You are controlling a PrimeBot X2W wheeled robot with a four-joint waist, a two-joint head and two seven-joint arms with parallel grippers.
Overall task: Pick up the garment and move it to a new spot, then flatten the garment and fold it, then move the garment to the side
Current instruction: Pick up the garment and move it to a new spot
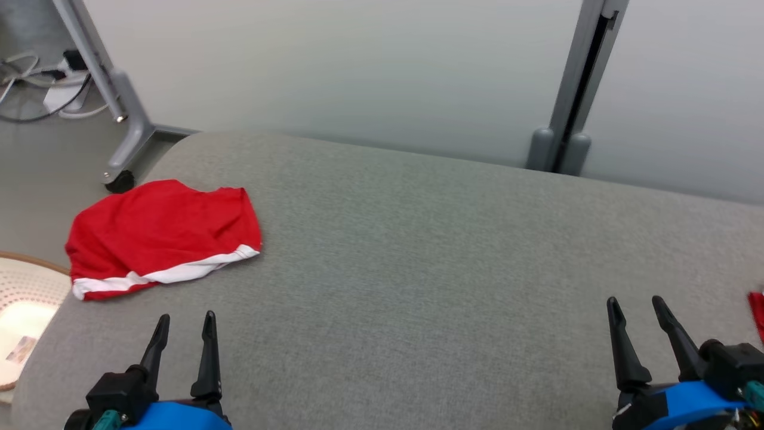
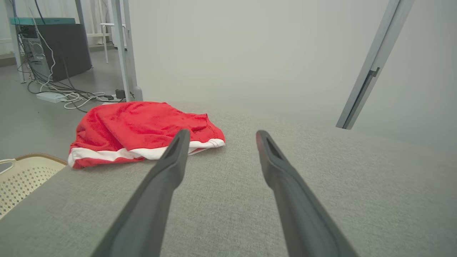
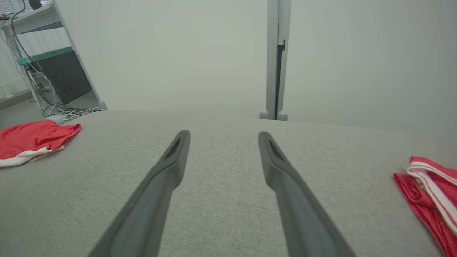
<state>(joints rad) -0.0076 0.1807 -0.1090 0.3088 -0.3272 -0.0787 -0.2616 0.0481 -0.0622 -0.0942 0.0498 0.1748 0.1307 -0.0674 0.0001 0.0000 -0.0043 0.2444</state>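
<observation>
Red fabric garment with white hem (image 1: 161, 236), grey padded table's (image 1: 418, 239) left corner: likely light, limp. Pinch the hem. Left gripper (image 1: 185, 318), right gripper (image 1: 634, 301) spread, empty.

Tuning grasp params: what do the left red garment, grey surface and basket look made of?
Red garment: soft matte knit, probably jersey; limp wrinkles, white trim.
Grey surface: woven upholstery-like fabric, matte; fine weave visible.
Basket: likely cream plastic; perforated wall, brownish rim.
</observation>
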